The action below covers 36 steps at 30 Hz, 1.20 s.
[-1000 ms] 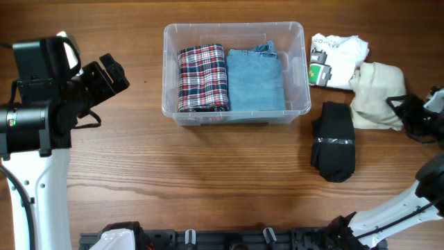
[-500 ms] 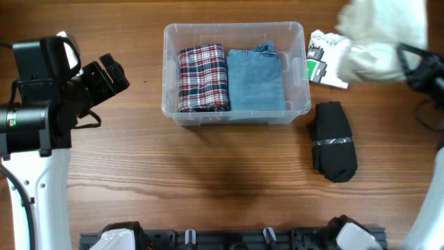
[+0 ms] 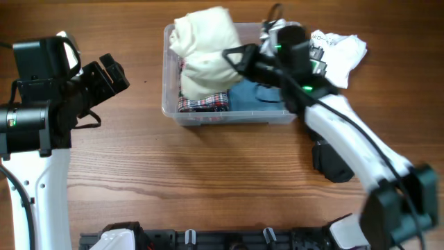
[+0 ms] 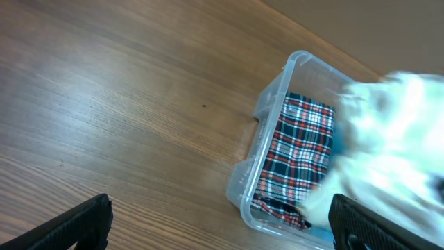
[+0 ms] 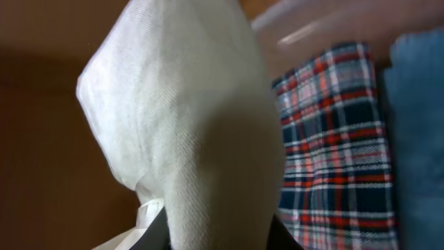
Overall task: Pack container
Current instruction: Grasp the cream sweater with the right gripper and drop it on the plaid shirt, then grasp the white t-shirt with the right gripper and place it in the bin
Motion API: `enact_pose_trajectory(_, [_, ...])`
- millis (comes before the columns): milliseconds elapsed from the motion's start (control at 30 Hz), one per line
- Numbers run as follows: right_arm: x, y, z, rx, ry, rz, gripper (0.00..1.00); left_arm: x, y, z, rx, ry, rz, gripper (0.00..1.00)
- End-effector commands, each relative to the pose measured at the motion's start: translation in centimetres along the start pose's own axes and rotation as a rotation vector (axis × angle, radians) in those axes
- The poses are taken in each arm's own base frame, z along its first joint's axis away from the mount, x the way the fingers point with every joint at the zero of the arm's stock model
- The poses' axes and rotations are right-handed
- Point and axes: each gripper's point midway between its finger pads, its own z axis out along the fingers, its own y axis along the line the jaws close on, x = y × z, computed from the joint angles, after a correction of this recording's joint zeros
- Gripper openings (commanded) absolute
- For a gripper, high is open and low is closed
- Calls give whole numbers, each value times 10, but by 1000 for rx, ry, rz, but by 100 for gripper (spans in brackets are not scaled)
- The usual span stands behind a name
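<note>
Overhead entry: right gripper [image 3: 234, 55], pinched on the cream garment [image 3: 201, 45]. A second ago we logged this garment near the counter's right edge. It now hangs over the container [image 3: 236, 117], far edge, left half, above the folded plaid shirt [image 3: 205, 104]. We judge release comes next. Left gripper [image 3: 114, 75]: spread, near left edge. Black bundle [image 3: 334, 163]: unpacked.

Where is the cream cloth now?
In the overhead view, the cream cloth hangs from the right gripper over the tub's left half, above the plaid cloth.
</note>
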Motion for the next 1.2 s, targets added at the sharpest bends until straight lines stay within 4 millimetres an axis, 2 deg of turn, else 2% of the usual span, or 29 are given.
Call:
enact_pose_trajectory(0, [-4,-16,35,1,-42,161,4,-2,3,0,-12,-7,5,100])
enact_pose_trajectory(67, [5,-36,52,41,-15,192,11,-2,3,0,-11,-7,5,100])
enact_pose_trajectory(100, [10,-41,56,48,1,187,23,-2,3,0,-11,-7,5,100])
enact_pose_trajectory(133, [15,-41,58,45,21,160,43,-2,3,0,-11,-7,5,100])
enact_pose_trajectory(233, [26,-30,56,-2,86,42,65,-2,3,0,-11,-7,5,100])
enact_pose_trajectory(333, [14,-14,41,-35,53,-67,66,-2,3,0,-11,-7,5,100])
enact_pose_trajectory(433, [-12,7,9,-62,-24,-192,65,-2,3,0,-11,-7,5,100])
enact_pose_trajectory(500, [-37,15,-28,-52,-93,-285,61,-2,3,0,-11,-7,5,100])
enact_pose_trajectory(533, [-51,11,-49,-24,-125,-323,61,-2,3,0,-11,-7,5,100])
enact_pose_trajectory(567, [-68,-2,-78,31,-162,-344,61,-2,3,0,-11,-7,5,100])
enact_pose_trajectory(600, [-80,-15,-97,79,-184,-348,64,-2,3,0,-11,-7,5,100])
enact_pose_trajectory(633, [-97,-42,-125,160,-213,-346,75,-2,3,0,-11,-7,5,100])
enact_pose_trajectory(667, [-114,-78,-153,255,-235,-313,87,-2,3,0,-11,-7,5,100])
enact_pose_trajectory(700, [-125,-115,-176,341,-243,-265,89,-2,3,0,-11,-7,5,100])
enact_pose_trajectory(733, [-133,-159,-203,434,-241,-208,92,-2,3,0,-11,-7,5,100])
enact_pose_trajectory(767, [-137,-182,-215,475,-241,-170,93,-2,3,0,-11,-7,5,100])
enact_pose_trajectory(800, [-141,-222,-232,531,-237,-107,93,-2,3,0,-11,-7,5,100])
enact_pose_trajectory(867, [-143,-259,-238,568,-227,-40,93,-2,3,0,-11,-7,5,100])
enact_pose_trajectory(900, [-141,-289,-235,580,-206,14,94,-2,3,0,-11,-7,5,100])
enact_pose_trajectory(1000, [-140,-319,-211,526,-167,41,94,-2,3,0,-11,-7,5,100])
enact_pose_trajectory(1033, [-139,-326,-196,479,-151,43,93,-2,3,0,-11,-7,5,100])
enact_pose_trajectory(1167, [-136,-350,-158,413,-142,130,93,-2,3,0,-11,-7,5,100])
